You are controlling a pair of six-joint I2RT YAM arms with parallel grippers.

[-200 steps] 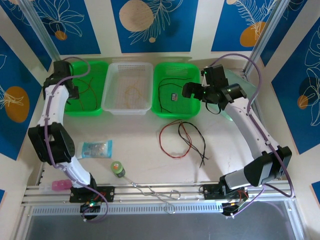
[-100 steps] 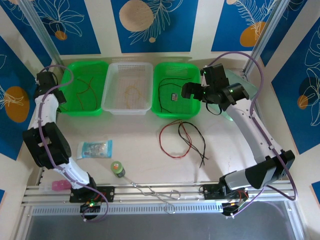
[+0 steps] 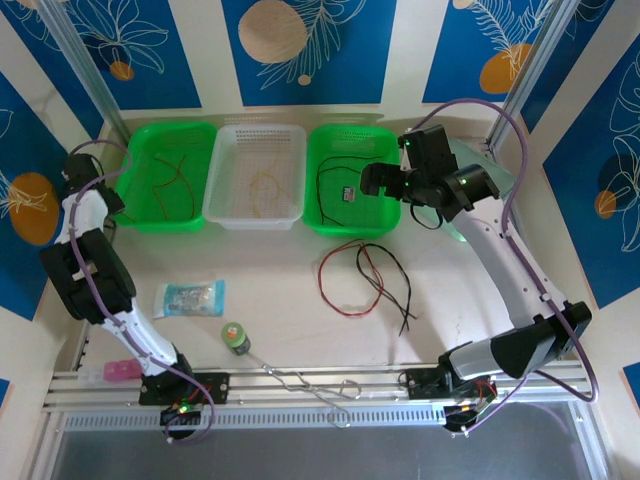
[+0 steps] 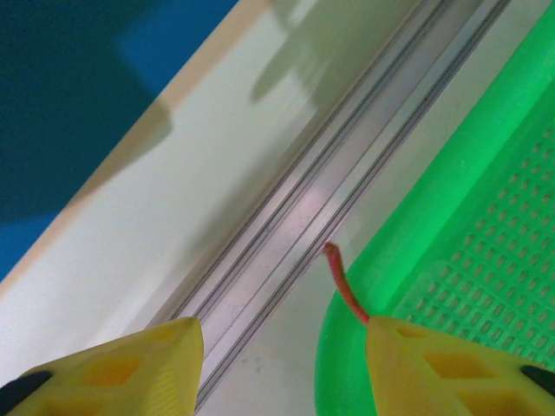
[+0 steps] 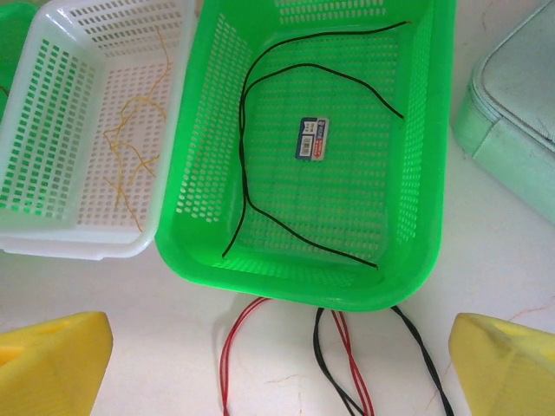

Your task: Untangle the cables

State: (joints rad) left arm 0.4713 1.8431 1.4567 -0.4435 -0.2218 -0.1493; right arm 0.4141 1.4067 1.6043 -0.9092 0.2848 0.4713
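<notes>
Blue wall panels (image 3: 300,60) up top, patterned with white leaf outlines and orange-tan discs. Upper left, a bright green perforated plastic basket (image 3: 170,226) with a thin red wire (image 4: 343,286). Centre, a white perforated plastic basket (image 3: 255,218) with a thin yellow-tan wire (image 5: 130,147). Next along, a second green perforated basket (image 3: 350,228) with a thin black wire (image 5: 245,156). Mid-frame on the cream worktop (image 3: 270,290), a red-and-black tangle of thin wires (image 3: 375,283).
</notes>
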